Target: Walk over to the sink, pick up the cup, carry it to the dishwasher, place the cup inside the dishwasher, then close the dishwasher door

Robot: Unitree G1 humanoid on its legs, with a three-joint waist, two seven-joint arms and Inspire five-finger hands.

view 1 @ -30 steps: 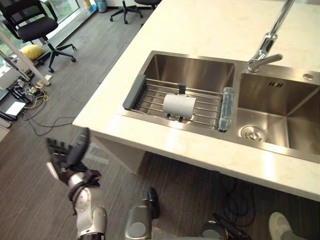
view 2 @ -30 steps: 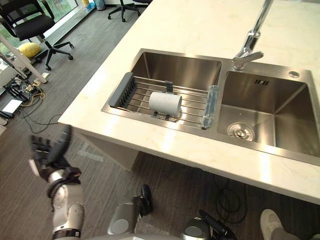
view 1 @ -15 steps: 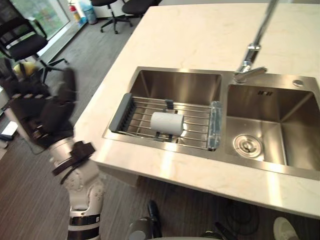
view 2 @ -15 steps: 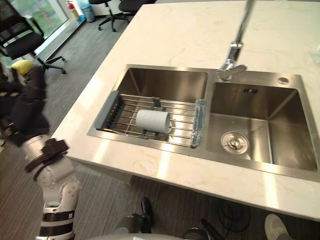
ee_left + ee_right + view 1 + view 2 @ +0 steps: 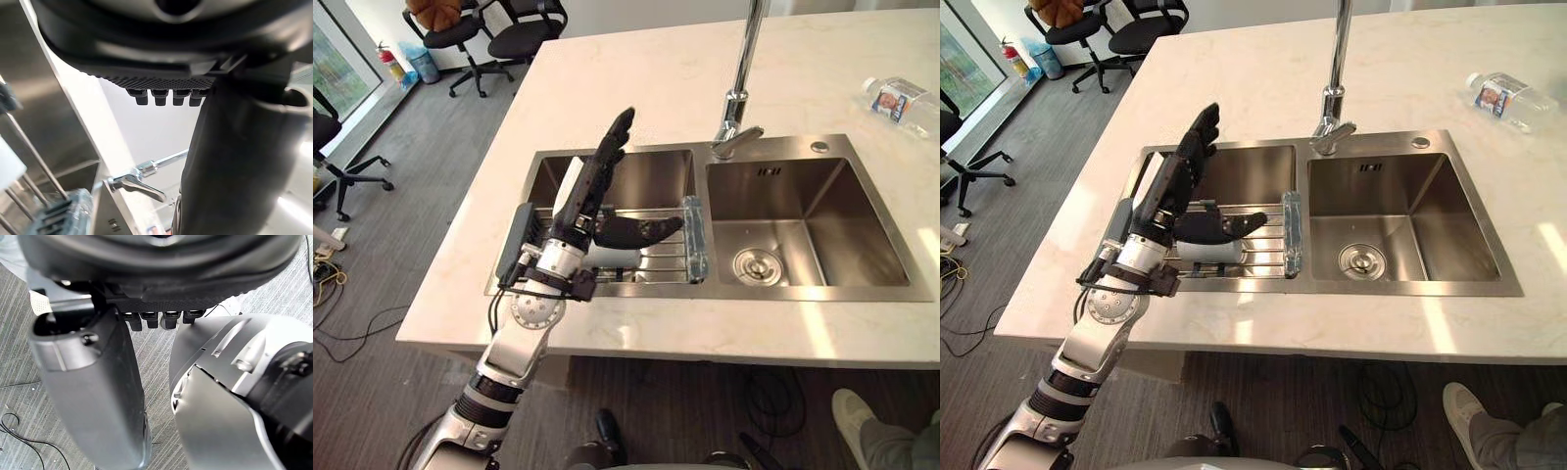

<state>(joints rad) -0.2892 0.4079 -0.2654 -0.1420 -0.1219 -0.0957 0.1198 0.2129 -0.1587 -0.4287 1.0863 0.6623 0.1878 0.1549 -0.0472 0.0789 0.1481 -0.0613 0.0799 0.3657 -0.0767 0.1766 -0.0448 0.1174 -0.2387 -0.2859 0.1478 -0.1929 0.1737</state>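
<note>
1. The right hand [image 5: 161,269] hangs low over the grey floor [image 5: 14,382], well short of the sink; its fingers [image 5: 168,319] are straight and released, holding nothing.
2. A person's shoe [image 5: 855,411] stands on the floor, nearer than the sink's right basin.
3. The left hand [image 5: 576,211] is raised over the sink's left basin, fingers [image 5: 612,142] straight and released, thumb stretched sideways.
4. The white cup [image 5: 1205,251] lies on its side on the wire drying rack [image 5: 658,262] across the left basin of the sink [image 5: 822,196], partly hidden under that thumb; contact cannot be told.
5. The faucet [image 5: 741,73] rises behind the sink's divider.
6. A water bottle [image 5: 904,98] lies on the counter [image 5: 656,78], beyond the sink's right corner.
7. Office chairs [image 5: 514,34] stand far beyond the sink's left.
</note>
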